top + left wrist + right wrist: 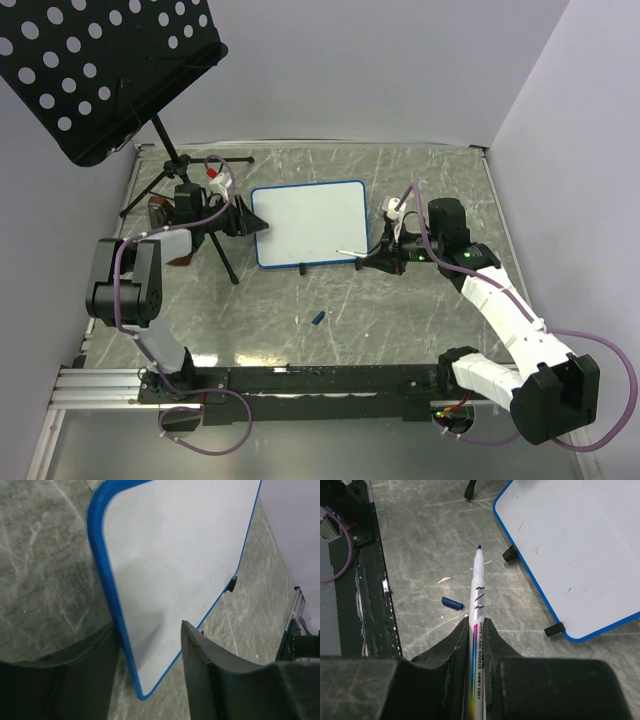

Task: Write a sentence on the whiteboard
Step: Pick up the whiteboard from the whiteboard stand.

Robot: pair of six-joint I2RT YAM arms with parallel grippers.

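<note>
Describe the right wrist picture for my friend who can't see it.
The right tool is shut on an uncapped marker, its dark tip pointing away over the gray table. The blue-framed whiteboard sits at the upper right with no writing on it, and a small blue cap lies left of the marker.
</note>
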